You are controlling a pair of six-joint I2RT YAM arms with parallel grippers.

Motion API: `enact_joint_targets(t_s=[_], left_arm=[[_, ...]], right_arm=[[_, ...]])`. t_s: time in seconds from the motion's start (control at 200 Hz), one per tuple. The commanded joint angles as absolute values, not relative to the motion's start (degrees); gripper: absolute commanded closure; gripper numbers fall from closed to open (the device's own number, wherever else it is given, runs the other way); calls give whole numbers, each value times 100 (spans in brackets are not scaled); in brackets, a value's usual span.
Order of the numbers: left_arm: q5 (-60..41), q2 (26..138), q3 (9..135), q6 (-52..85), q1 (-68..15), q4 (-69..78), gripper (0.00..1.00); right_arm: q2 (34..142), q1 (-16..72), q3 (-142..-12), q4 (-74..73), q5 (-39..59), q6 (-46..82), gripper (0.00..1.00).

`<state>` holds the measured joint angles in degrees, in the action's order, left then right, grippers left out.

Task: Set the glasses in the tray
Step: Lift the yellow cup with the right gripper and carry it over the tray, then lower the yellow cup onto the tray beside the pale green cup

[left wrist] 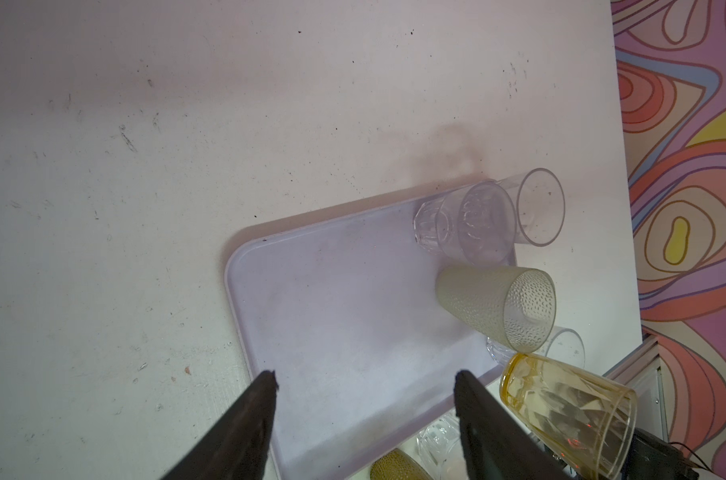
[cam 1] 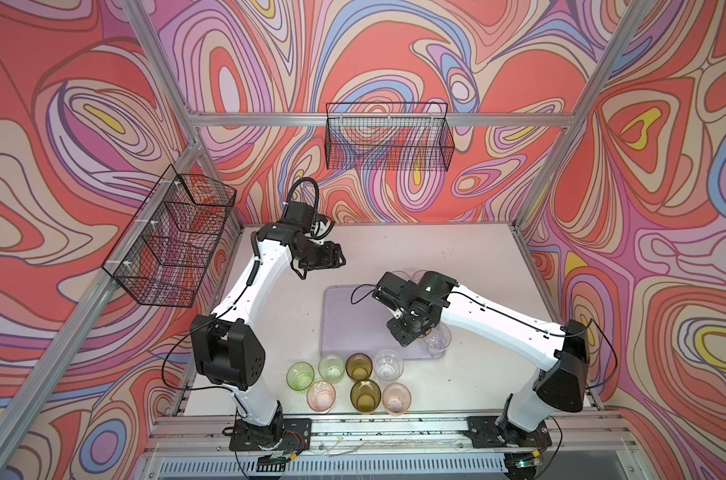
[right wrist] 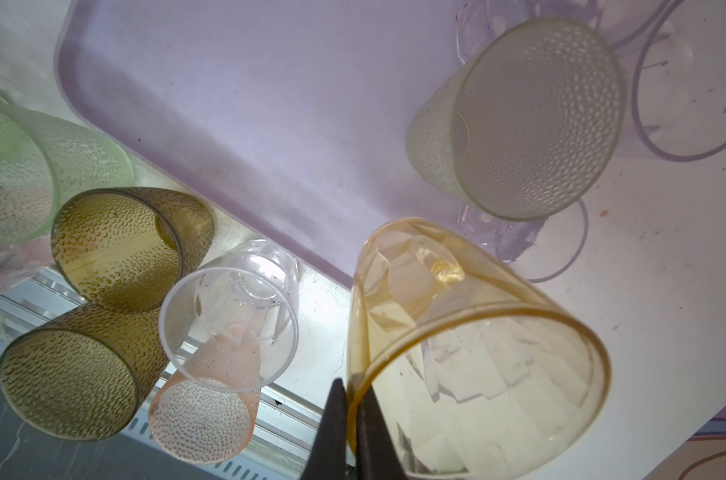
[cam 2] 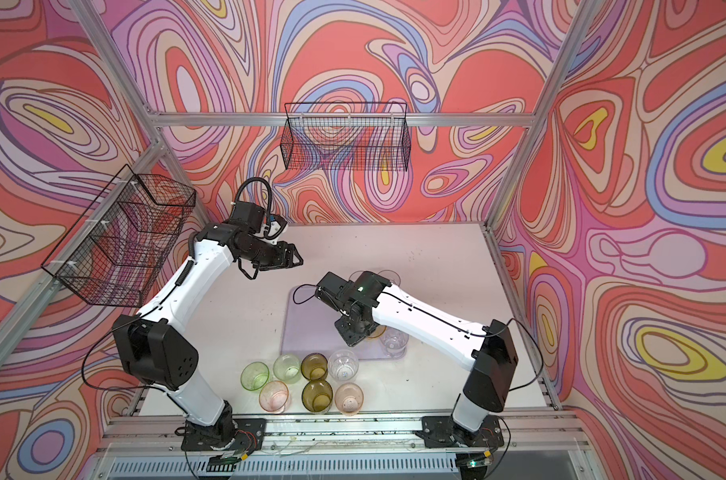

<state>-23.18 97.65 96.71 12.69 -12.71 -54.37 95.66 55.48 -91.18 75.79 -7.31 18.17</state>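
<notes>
Amber glass (right wrist: pixel 477 353), rim clamped in my right fingers (right wrist: pixel 332 436), hangs over the tray (right wrist: pixel 228 104) for placing; left fingers (left wrist: pixel 240 436) apart.

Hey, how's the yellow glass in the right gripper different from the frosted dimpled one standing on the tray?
The amber-yellow tumbler has smooth faceted walls; the pale green tumbler is frosted and covered in small dimples. The amber one's rim is pinched in the right gripper; the pale green one stands free on the lilac tray. Both are translucent, tapered and mouth-up.
</notes>
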Motion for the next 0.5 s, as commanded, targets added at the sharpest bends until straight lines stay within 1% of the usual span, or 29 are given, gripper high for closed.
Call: enact_joint_targets(t_s=[0.0,0.496], left_arm=[[-2372,9848,9740,1275,-1264,-5554,29],[-2373,9843,9748,1266,-1265,-5555,29]], right_arm=[[9684,5505,-9272,7450,-673,1731,100],[10041,5467,-9196,7371,-469,1765,100]])
